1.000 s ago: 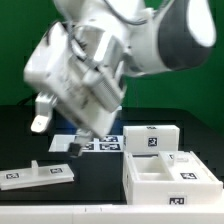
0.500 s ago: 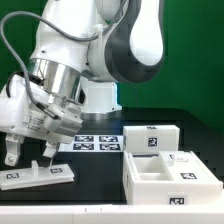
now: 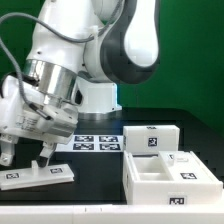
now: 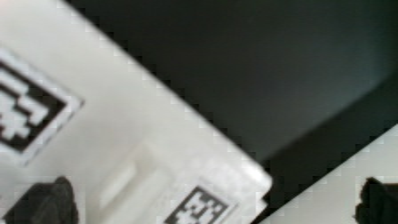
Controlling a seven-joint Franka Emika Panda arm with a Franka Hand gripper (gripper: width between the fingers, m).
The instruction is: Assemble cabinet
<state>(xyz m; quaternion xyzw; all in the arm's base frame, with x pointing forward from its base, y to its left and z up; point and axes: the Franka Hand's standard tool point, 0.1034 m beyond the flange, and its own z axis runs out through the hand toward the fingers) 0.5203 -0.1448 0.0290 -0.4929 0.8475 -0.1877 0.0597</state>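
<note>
Hovering wide open and empty just above the flat cabinet panel [image 3: 36,175], the gripper [image 3: 26,153] seems lined up to grasp it

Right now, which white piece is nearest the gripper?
The flat panel at the exterior view's left, under the gripper; the boxy pieces sit at that view's right.

Exterior view: off the arm, low, facing across the bench [image 3: 100,195] toward the robot [image 3: 95,50]; middle distance.
Wrist view: close above a tagged cabinet panel [image 4: 125,120], looking between the gripper [image 4: 210,200] fingertips.
Shared: that panel [image 3: 35,174], at the exterior view's left.
</note>
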